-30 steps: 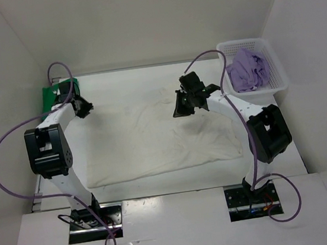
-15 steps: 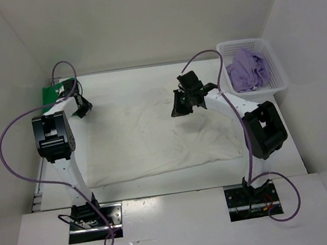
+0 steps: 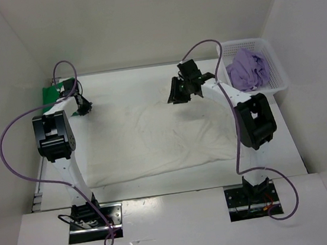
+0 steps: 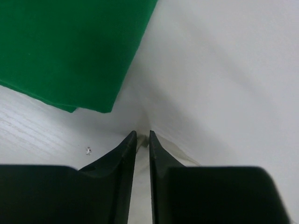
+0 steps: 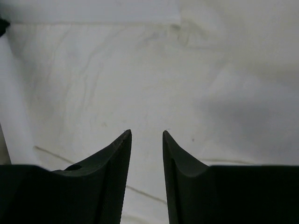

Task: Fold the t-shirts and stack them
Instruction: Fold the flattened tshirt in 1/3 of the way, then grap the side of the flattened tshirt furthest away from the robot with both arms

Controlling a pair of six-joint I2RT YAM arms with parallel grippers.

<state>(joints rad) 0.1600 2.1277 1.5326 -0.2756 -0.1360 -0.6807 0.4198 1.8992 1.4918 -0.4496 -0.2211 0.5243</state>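
R gripper point(image 3: 176, 96) has slid to the far edge of the white t-shirt point(image 3: 165, 140), jaws slightly apart, empty. L gripper point(image 3: 83, 109) sits at its far-left corner by the green t-shirt point(image 3: 49, 93), nearly closed — can't tell if cloth's pinched. You're lining up the fold.

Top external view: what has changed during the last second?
The right gripper moved toward the far edge of the table, to the far border of the white t-shirt. The elbow of the left arm shifted farther in. The left gripper stayed at the shirt's far left corner, seemingly pinching it. The green t-shirt, purple t-shirt and basket did not move.
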